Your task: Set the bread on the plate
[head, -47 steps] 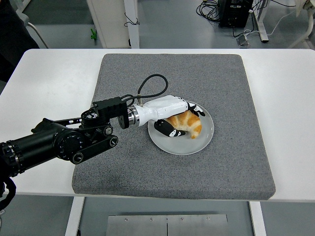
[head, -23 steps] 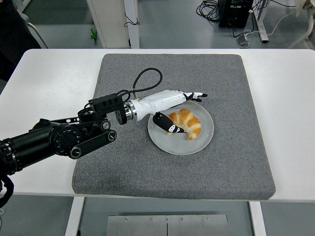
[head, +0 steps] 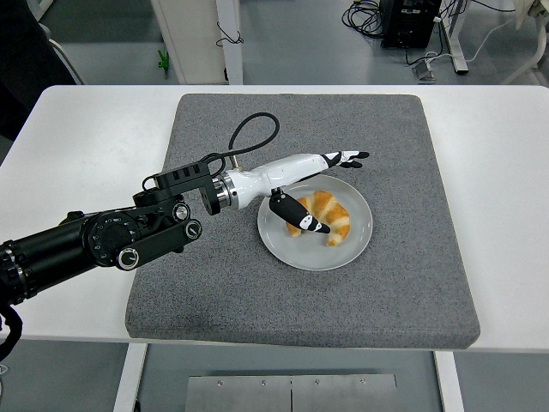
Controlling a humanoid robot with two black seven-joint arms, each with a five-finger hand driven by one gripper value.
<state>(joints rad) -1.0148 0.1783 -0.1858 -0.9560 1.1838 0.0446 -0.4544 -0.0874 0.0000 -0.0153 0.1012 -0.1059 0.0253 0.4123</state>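
Note:
A golden croissant (head: 330, 215) lies on the white plate (head: 352, 251), which sits on the grey mat (head: 395, 146) near its middle. My left hand (head: 330, 184) reaches in from the left and hovers over the plate's far left rim. It is open, with the fingers (head: 347, 159) stretched out past the plate's back edge and the thumb (head: 300, 215) hanging down in front of the croissant's left end. The hand holds nothing. The right arm is out of view.
The grey mat covers the middle of the white table (head: 77, 154). A black cable (head: 253, 133) loops up from the left wrist. Table legs and cables stand on the floor behind the table.
The left hand has let go of the croissant, opened its fingers, and lifted up. The croissant now rests on the plate.

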